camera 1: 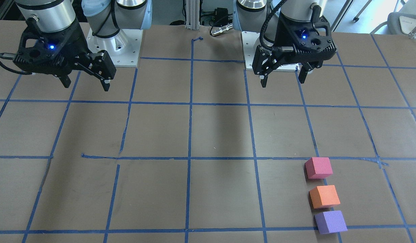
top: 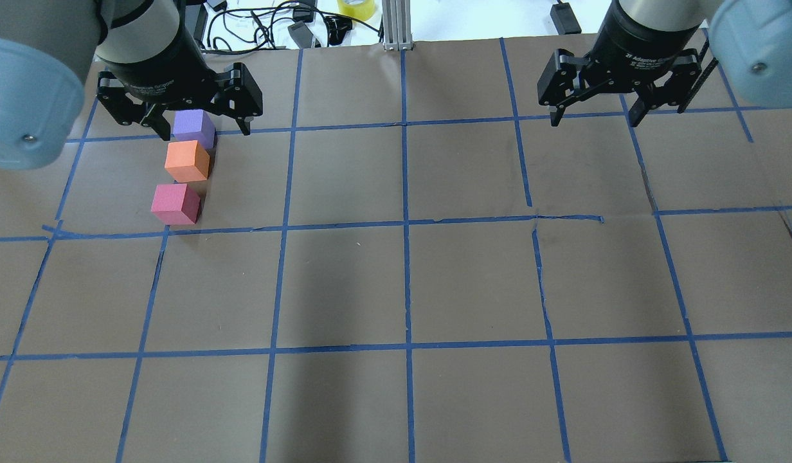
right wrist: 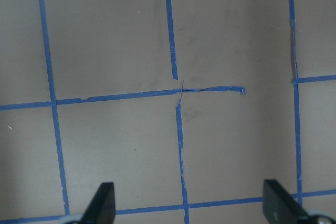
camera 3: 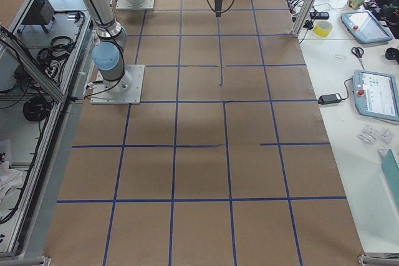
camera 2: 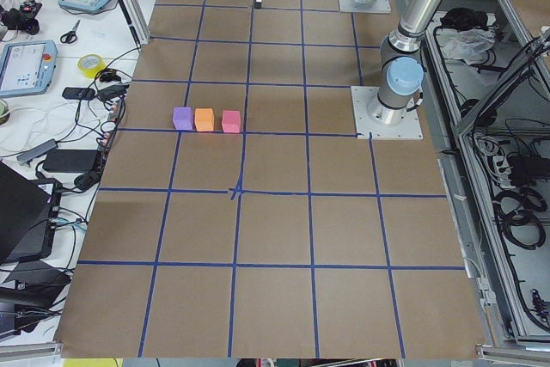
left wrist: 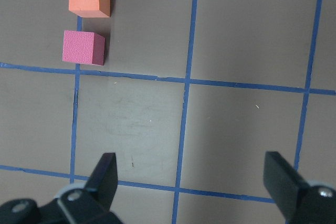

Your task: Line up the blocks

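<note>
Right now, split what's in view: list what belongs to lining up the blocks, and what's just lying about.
Job in hand:
pinkish-red block, orange block, purple block, already in a row; left gripper and right gripper, both open and empty.

Lying about:
yellow tape roll, scissors, teach pendant.

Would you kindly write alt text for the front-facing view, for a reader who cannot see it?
A pink block, an orange block and a purple block lie in a short row on the taped table, at lower right. The left gripper and right gripper hang open and empty at the top.
</note>
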Controlling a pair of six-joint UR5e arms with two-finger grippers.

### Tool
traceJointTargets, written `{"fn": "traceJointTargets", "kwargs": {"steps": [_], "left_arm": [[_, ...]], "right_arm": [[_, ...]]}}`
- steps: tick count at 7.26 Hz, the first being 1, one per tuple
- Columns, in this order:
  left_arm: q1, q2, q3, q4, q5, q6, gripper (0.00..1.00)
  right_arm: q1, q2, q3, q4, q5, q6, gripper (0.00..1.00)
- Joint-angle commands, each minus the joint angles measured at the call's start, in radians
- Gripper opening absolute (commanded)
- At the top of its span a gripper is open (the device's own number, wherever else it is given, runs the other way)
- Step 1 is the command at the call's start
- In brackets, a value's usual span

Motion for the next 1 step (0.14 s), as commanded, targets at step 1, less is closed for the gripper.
{"fn": "traceJointTargets", "kwargs": {"steps": [1], "left_arm": [[-0.016,-0.002,-0.002,-0.001,0.000,0.000,1.00]], "right_arm": [[0.000,0.000,0.000,0.000,0.000,0.000,1.00]]}}
